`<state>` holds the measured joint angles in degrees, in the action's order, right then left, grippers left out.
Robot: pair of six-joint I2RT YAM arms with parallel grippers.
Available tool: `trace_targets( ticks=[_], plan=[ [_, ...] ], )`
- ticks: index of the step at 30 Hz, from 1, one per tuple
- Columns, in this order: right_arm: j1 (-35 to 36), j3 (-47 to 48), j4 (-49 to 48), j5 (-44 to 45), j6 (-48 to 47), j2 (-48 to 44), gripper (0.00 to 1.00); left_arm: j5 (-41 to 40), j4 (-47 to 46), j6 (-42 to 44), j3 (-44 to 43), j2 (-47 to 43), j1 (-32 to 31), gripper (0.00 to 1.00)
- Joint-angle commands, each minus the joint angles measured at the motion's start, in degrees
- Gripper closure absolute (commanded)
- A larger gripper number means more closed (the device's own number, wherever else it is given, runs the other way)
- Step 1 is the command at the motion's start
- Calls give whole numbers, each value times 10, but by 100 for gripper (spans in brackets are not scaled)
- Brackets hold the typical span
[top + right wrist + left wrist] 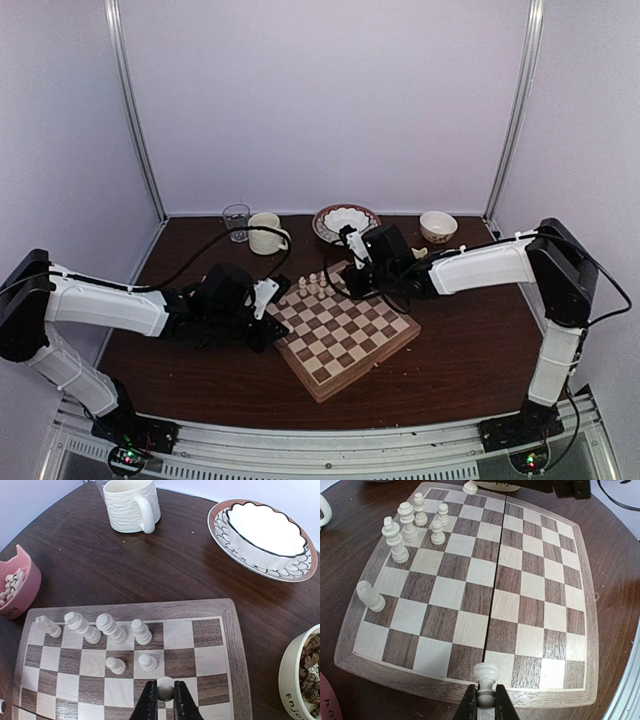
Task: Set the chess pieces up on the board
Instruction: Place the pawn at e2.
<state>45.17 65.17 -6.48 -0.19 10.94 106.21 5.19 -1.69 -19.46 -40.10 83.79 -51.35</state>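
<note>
Top external view: shows the board (345, 335) lying skewed at mid-table between the two arms, most squares bare. Judged early in the task: one corner populated, every other rank yet to fill.

Left wrist view: shows the left gripper (485, 694) pinched narrow on a pale pawn (486, 672) at the board's near rim, close to the centre seam. Cannot tell whether set down or held just above. Right wrist view: shows the right gripper (165, 691) likewise clamped on a second pawn (165, 685), over a square in the second rank, just beside two standing pawns (147, 662).

Counted on the board so far: six cream chess pieces (111, 628), four taller ones in a row along the far edge and the two pawns in front. Outermost piece of the row (47, 626) standing upright. Dark pieces seen in a bowl at the right.

Hard to make out: pink bowl (15, 587) cut off at the frame edge, holding small pale lumps. Possibly the remaining pieces, too blurred to say. From above, placed pieces reduced to specks, and fingertips hidden behind the wrists. Which kinds stand in the back row: not clear.
</note>
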Motion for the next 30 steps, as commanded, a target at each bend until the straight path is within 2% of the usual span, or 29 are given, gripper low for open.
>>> trace_targets(
  ticks=[1, 17, 30],
  plan=[
    [-10, 41, 18, 27, -8, 45, 95, 2, -7, -4, -20, 10, 4, 100],
    [-13, 84, 30, 26, -21, 96, 95, 3, 2, -3, -25, 11, 4, 100],
    [-13, 90, 36, 29, -26, 100, 94, 2, 5, -3, -25, 9, 4, 100]
  ],
)
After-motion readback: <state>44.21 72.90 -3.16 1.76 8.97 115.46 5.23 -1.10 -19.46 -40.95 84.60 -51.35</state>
